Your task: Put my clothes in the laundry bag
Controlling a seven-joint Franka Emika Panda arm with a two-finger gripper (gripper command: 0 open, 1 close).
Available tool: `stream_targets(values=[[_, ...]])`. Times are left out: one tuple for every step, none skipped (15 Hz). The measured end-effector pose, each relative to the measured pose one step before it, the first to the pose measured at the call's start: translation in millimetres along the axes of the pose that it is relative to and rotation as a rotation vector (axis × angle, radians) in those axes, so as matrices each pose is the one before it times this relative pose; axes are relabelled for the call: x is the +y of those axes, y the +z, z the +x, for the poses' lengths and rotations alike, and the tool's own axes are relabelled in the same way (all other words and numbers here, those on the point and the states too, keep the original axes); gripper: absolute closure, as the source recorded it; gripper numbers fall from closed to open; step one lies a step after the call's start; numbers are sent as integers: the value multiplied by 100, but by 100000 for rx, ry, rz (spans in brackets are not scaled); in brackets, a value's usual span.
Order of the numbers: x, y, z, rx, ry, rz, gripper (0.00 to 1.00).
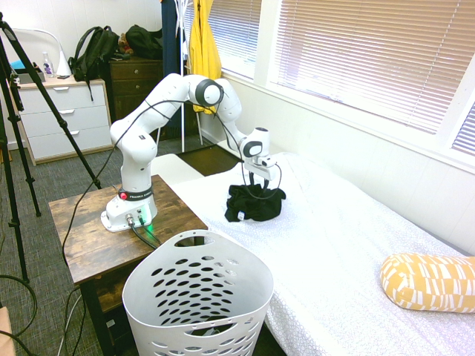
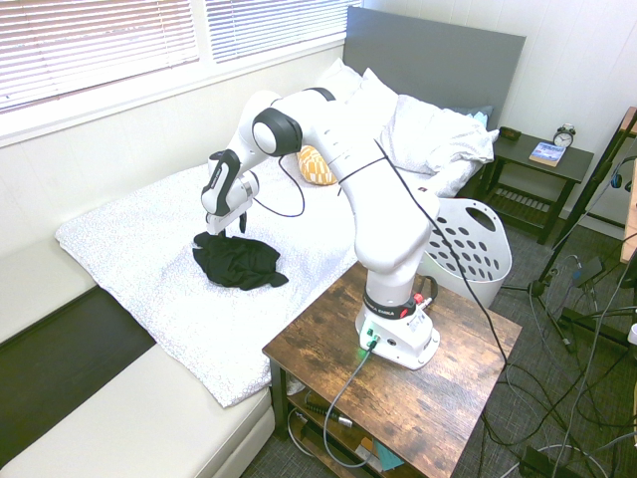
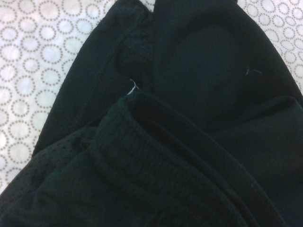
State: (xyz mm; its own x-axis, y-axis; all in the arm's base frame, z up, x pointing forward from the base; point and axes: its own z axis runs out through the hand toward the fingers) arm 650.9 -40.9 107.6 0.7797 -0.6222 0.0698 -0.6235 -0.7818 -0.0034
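First exterior view shows a bed [image 1: 349,245] under a white, ring-patterned cover filling the room below the window blinds, its broad flat top leaving the 1 black garment [image 1: 254,202] spread in a loose heap where an arm can come at it from above. At the bed's near corner stands the white laundry basket [image 1: 197,300], upright with its mouth open beside the wooden side table [image 1: 82,237], apparently set within the arm's swing so the clothing can be dropped in. The garment lies well apart from the basket and nothing is in it yet. The gripper [image 1: 256,183] points straight down just over the heap's far edge, fingers spread wide and holding nothing, a stance that suits pinching a fold of soft cloth. Wrist view, close in, is filled with dark fabric and a ribbed band [image 3: 156,161]
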Motion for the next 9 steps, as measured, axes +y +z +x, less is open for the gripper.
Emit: stream_targets(values=[[291,667,772,-1592,-74,732,0],[251,662,585,-1350,-89,238,0],[21,600,386,-1042,-225,28,0],[-264,508,214,-582,-398,43,0],[-409,334,141,-240,-193,244,0],[-406,255,113,-409,-278,13,0],[-419,179,227,-325,-340,-26,0],[-246,303,244,-317,-242,-171,0],[-159,407,289,-316,-109,-307,0]])
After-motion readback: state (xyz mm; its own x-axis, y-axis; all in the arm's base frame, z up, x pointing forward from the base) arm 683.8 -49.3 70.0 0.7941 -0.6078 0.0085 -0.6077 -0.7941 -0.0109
